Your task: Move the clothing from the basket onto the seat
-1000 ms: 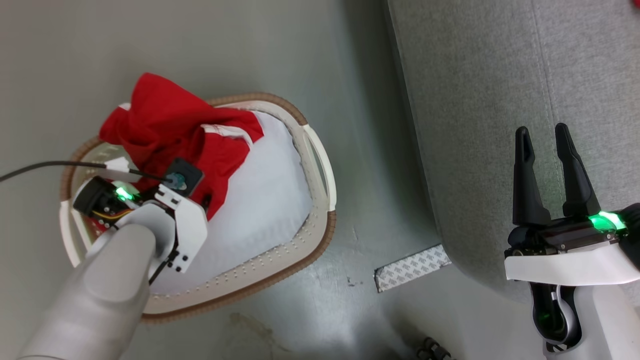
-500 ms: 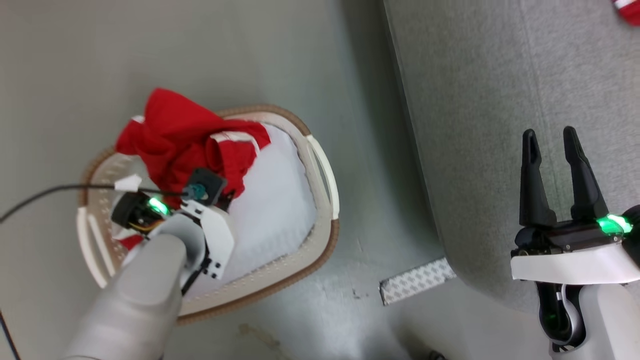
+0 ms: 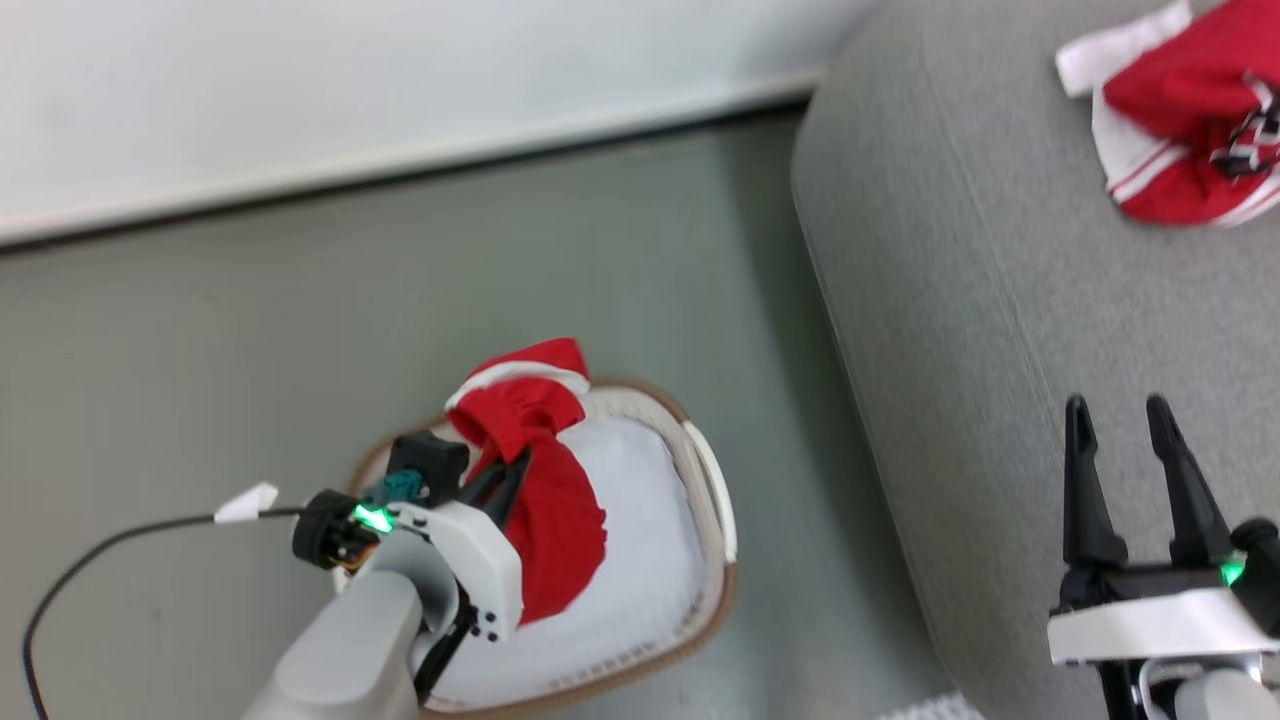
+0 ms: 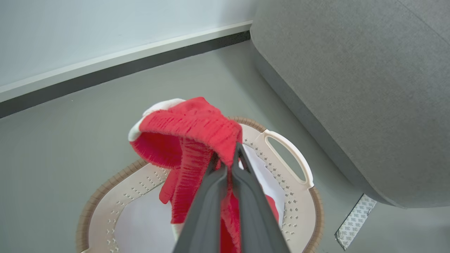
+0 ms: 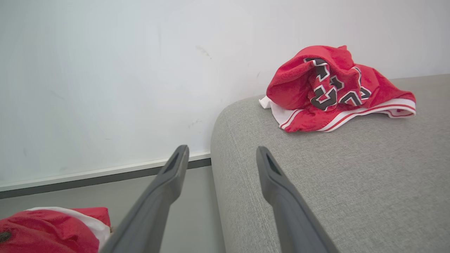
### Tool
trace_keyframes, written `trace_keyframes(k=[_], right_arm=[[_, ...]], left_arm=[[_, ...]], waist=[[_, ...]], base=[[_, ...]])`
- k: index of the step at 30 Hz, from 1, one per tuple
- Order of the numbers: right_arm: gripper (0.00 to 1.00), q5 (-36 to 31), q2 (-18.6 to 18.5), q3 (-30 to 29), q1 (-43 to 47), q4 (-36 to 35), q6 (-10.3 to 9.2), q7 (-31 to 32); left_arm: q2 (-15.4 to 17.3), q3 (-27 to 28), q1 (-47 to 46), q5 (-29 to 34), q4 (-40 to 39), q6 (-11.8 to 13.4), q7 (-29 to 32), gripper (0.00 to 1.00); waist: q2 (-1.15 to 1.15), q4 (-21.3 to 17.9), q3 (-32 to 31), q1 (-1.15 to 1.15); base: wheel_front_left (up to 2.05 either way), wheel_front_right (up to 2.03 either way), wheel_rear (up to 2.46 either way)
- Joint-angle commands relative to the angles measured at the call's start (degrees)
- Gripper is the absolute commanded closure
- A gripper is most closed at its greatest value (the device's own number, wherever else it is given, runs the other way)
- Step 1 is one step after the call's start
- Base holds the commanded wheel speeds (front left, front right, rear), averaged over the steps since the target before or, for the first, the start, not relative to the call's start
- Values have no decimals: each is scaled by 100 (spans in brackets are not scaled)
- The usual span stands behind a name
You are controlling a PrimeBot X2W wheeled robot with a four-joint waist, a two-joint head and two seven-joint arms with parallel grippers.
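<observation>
Your left gripper (image 3: 505, 478) is clamped on the garment (image 3: 555, 520), hanging long above the basket (image 3: 712, 500) — the seat (image 3: 1000, 350) lies at three o'clock; right gripper (image 3: 1118, 405) gapes empty.

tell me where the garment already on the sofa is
The red garment lies upper right in the head view, on the seat beyond the right end effector.
</observation>
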Motion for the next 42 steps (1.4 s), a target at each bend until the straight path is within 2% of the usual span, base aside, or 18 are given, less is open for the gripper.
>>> trace_keyframes(k=[1,7,10,18,28,37,42], right_arm=[[0,-43,-19,-40,131,52,-15,0],[0,-345,-17,-182,557,168,-15,0],[0,-515,-19,-102,807,241,-15,0],[0,-605,-18,11,1093,292,-15,0],[0,-608,-18,217,1247,246,-15,0],[0,-550,-15,522,1255,171,-15,0],[0,-708,-15,1174,987,151,-15,0]], left_arm=[[-6,24,162,-63,-70,-12,-64,100],[-23,194,619,-354,-795,41,-139,100],[22,285,1014,-456,-1400,204,-162,100],[271,377,1667,-625,-2637,466,87,100],[776,511,2250,-720,-4539,946,757,100],[977,541,2457,-718,-5237,1151,1062,100],[1016,496,2429,-684,-5448,1178,1119,100]], waist=[[0,417,-736,2],[0,749,-1488,2],[0,904,-1909,2],[0,1030,-2468,2],[0,1088,-2710,2],[0,1082,-2658,2],[0,1053,-2616,2]], base=[[0,0,0],[0,0,0],[0,0,0],[0,0,0],[0,0,0],[0,0,0],[0,0,0]])
